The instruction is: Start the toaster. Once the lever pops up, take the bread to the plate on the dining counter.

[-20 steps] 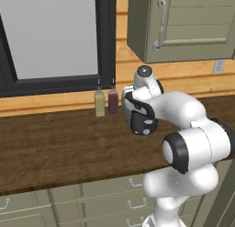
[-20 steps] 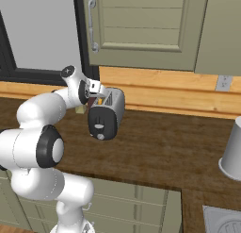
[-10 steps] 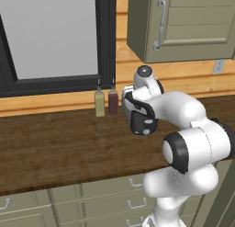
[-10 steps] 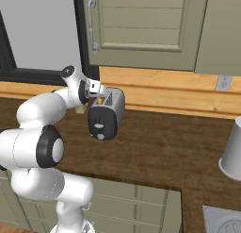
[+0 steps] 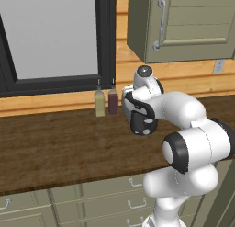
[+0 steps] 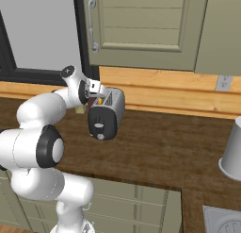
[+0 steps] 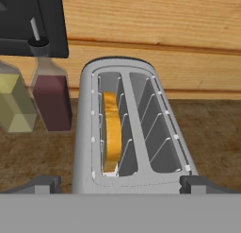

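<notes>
We see the toaster (image 6: 107, 113) standing on a dark wood worktop (image 6: 160, 152), close to the light plank wall behind it. In the right base view its black end panel faces us, with the lever (image 6: 100, 101) low in the panel's vertical slot and a round knob (image 6: 99, 136) lower down. In the left base view the toaster (image 5: 140, 116) stands just right of two slim bottles and is partly covered by the arm.

In the hand view we look down on the toaster (image 7: 130, 131) from above. The bread (image 7: 111, 132) stands on edge inside the left slot, its tan-yellow face visible between the wire guides. The right slot holds only its wire guides.

The gripper (image 7: 119, 182) hangs above the near end of the toaster. Its two fingertips (image 7: 43, 182) are spread to the full width, one past each side of the toaster body, and they pinch nothing. We cannot tell from these views whether either fingertip touches the toaster's shell.

Left of the toaster in the hand view stand a dark red bottle (image 7: 51, 97) and a pale yellow bottle (image 7: 15, 102), side by side and just apart from the toaster. A black window frame (image 5: 106, 37) rises behind them. In the right base view a light grey cylindrical container (image 6: 232, 150) stands well to the right on the same worktop.
</notes>
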